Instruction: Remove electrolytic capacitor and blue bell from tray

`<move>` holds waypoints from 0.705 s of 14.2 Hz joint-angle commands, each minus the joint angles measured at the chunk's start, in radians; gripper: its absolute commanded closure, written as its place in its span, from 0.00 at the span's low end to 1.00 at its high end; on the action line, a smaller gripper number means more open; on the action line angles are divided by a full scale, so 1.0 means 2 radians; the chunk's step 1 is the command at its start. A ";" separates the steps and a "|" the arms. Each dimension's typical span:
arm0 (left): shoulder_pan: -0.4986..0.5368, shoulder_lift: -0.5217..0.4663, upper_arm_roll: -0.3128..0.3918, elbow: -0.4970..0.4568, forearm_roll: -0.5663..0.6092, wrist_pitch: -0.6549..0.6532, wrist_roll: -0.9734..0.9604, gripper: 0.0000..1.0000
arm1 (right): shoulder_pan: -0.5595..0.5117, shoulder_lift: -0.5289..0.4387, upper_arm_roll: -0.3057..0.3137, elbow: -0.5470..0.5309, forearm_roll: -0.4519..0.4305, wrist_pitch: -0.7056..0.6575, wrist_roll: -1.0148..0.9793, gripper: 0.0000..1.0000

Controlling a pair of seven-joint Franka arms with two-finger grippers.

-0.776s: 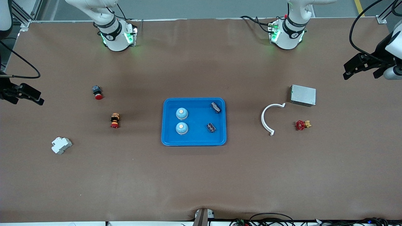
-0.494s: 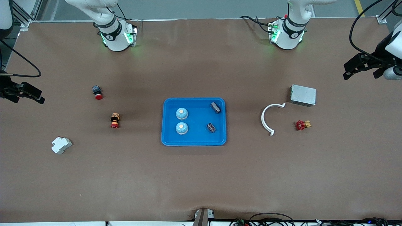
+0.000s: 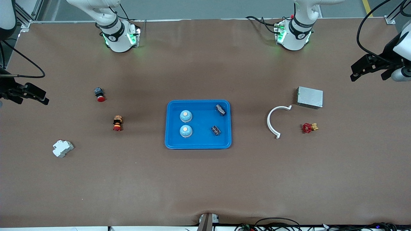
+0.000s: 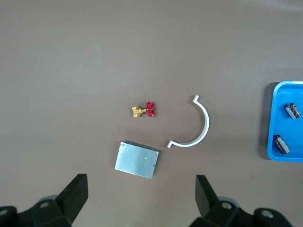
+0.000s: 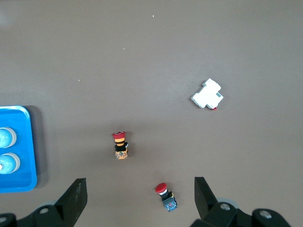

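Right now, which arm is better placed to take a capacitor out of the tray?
Probably the left. Both capacitors lie at the tray side toward the left arm, whose open pincer is there. The right pincer, also open, waits at the right arm's end.

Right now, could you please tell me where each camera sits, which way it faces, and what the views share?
Front view: high across the table, facing both arm bases; sees the tray.
Left wrist view: on the left arm, looking down past the open left claw at the white clip.
Right wrist view: looking down past the open right claw.
All three show the tray.
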 commanded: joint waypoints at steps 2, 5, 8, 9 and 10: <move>0.000 0.009 0.002 0.004 -0.010 0.004 0.014 0.00 | 0.000 -0.018 0.001 -0.015 -0.008 -0.009 0.005 0.00; 0.005 0.021 0.002 0.003 -0.010 0.002 0.011 0.00 | -0.001 -0.018 0.000 -0.014 -0.008 -0.019 0.006 0.00; -0.002 0.035 0.002 0.001 -0.010 -0.002 0.007 0.00 | 0.000 -0.018 0.001 -0.015 -0.008 -0.021 0.029 0.00; -0.007 0.038 0.000 0.002 -0.011 -0.003 0.005 0.00 | 0.003 -0.018 0.002 -0.015 -0.008 -0.021 0.044 0.00; -0.011 0.041 -0.003 0.002 -0.011 -0.010 0.005 0.00 | 0.015 -0.018 0.002 -0.016 -0.008 -0.022 0.065 0.00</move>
